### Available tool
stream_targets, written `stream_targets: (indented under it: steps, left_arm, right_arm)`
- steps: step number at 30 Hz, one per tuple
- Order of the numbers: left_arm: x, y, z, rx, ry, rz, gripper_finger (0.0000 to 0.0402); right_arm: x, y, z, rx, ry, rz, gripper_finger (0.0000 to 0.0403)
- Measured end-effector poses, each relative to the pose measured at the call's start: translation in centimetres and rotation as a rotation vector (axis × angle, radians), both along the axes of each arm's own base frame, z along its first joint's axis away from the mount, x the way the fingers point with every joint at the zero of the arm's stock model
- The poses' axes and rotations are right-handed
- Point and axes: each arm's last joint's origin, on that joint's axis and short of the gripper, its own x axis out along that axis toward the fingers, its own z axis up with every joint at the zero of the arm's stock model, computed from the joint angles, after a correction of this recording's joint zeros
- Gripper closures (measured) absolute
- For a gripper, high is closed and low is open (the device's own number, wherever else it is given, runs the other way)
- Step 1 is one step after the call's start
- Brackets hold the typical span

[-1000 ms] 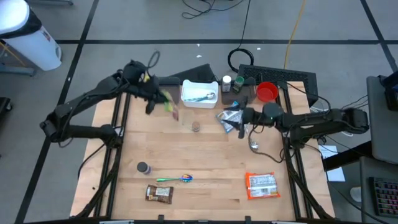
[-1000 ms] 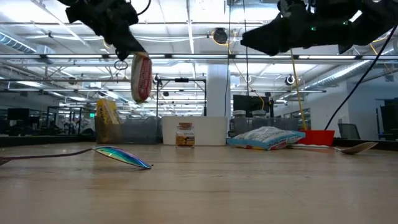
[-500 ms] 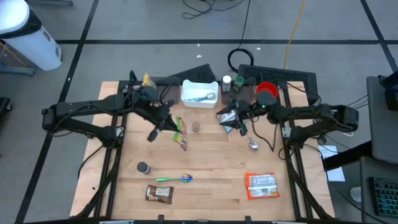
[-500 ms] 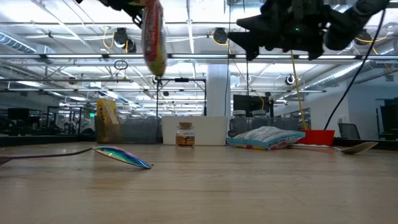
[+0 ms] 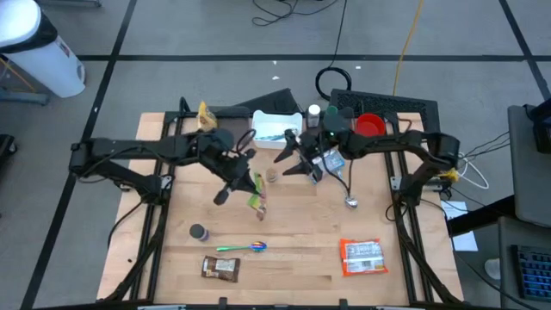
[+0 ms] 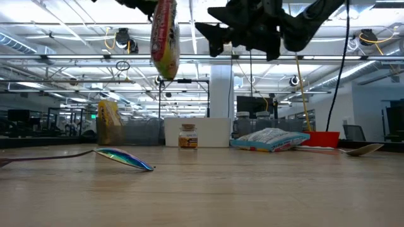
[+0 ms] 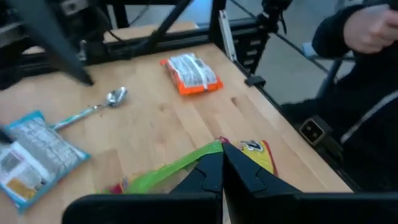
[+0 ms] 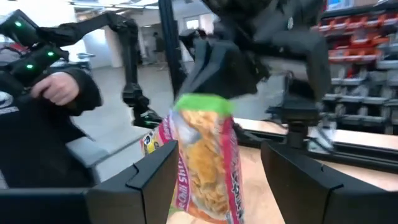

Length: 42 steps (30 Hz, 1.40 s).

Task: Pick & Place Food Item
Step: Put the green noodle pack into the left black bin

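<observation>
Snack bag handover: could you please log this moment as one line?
left gripper: shut on snack bag, held above table | right gripper: open, facing the bag | stage: not yet released

Green-topped red-and-yellow snack bag (image 8: 205, 163), orange packet (image 5: 362, 256).

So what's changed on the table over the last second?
The left end effector, shut on the snack bag, carried it from near the white tray toward the table's middle. The right end effector, open, swung in from the right side to face the hanging bag. The small jar, spoon and other packets stayed put.
</observation>
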Motion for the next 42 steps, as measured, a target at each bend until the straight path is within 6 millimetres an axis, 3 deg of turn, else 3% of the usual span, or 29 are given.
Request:
stream_targets:
  steps: [6,14,31,42]
  left_arm:
    - [1.8,-0.8,1.5,0.068,0.04,-0.06,0.0401]
    - [4.2,-0.6,1.0,0.085,0.137,-0.082,0.0401]
    - [4.6,-0.5,1.6,0.126,0.091,-0.112,0.0401]
    - [4.6,-0.5,1.6,0.155,0.069,-0.128,0.0401]
  right_arm:
    - [1.6,-0.3,-0.4,0.038,0.036,0.103,0.0181]
    - [2.2,0.5,-0.5,0.066,0.009,0.191,0.0181]
    - [2.2,0.9,-0.6,0.071,0.029,0.218,0.0182]
    - [2.2,0.9,-0.8,0.068,0.046,0.23,0.0269]
